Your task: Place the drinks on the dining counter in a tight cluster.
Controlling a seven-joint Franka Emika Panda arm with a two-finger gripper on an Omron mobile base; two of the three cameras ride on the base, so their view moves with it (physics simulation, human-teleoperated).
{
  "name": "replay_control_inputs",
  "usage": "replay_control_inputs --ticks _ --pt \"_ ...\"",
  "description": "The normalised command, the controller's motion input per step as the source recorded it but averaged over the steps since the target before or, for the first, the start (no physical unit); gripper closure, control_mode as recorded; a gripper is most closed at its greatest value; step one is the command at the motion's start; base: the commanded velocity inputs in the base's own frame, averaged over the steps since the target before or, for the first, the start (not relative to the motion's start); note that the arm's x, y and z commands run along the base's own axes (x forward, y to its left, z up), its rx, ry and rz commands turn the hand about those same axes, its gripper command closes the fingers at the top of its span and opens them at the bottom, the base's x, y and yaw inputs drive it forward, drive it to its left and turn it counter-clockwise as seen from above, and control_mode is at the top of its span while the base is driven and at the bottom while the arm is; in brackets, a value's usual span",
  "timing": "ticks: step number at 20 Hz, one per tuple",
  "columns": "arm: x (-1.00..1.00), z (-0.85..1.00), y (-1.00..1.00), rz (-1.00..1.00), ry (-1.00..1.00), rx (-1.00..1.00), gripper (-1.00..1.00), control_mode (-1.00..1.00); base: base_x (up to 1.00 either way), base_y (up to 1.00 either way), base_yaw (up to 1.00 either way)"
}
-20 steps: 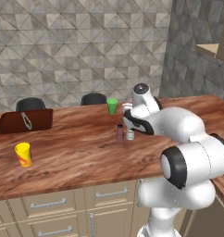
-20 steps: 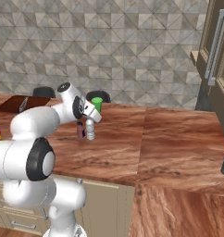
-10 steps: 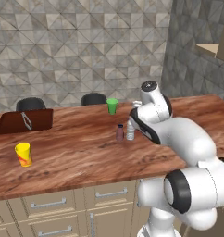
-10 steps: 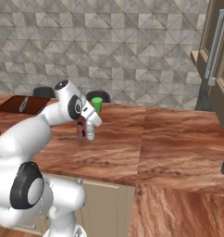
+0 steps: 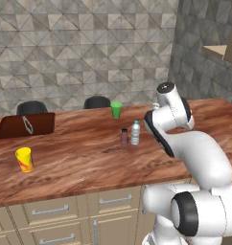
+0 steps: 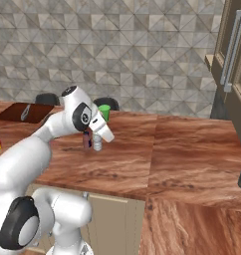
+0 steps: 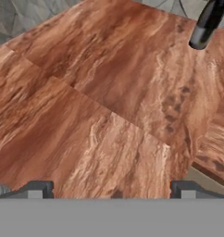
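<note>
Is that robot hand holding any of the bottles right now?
No. The gripper is open with nothing between its fingers; only bare dining counter lies below it, and the wine bottle stands apart.

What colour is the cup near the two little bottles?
Green cup; it shows best in the left base view.

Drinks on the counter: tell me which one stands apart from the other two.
The dark wine bottle, alone at the counter's far right edge. The maroon bottle and the blue-capped water bottle stand side by side near the green cup.

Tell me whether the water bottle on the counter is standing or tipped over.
Standing. The water bottle is upright on the counter, light blue cap on top, right beside the maroon bottle, which is upright too.
</note>
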Motion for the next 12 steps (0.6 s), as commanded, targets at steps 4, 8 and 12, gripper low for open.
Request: replay_control_inputs --ticks 4,8,12 --pt "-0.32 0.07 -0.49 -0.08 0.01 0.00 -1.00 -1.00 0.00 0.00 0.00" --pt "-0.21 0.02 -0.47 -0.07 0.00 -0.01 -1.00 -1.00 0.00 0.00 0.00" --pt "-0.12 0.01 -0.44 -0.08 0.04 -0.01 -1.00 -1.00 0.00 0.00 0.00"
